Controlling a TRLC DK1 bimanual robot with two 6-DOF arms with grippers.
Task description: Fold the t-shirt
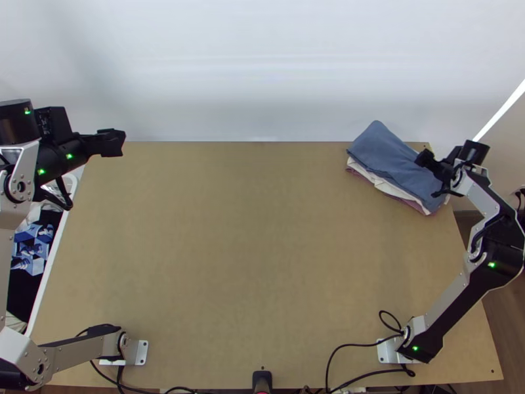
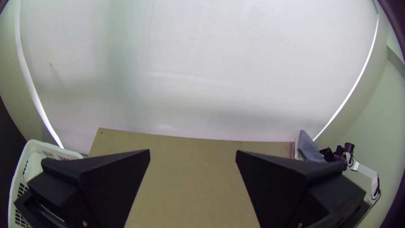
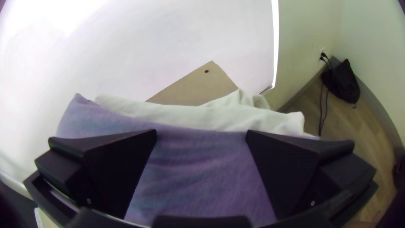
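Observation:
A folded blue cloth (image 1: 394, 161) lies on top of a stack at the table's far right corner, with a white folded cloth (image 1: 374, 178) and a mauve one below it. My right gripper (image 1: 430, 161) is over the stack's right side. In the right wrist view the right gripper (image 3: 201, 139) stands open above the blue cloth (image 3: 202, 177), and a white cloth (image 3: 190, 116) lies past its fingers. My left gripper (image 1: 111, 141) is held at the table's far left corner; in the left wrist view the left gripper (image 2: 193, 156) is open, nothing between its fingers.
A white basket (image 1: 49, 262) holding dark, blue and white cloths stands along the table's left edge. Bare wooden table (image 1: 249, 249) spreads between the arms. Black cables (image 1: 357, 345) run along the near edge, and a white wall (image 1: 262, 72) rises behind the far edge.

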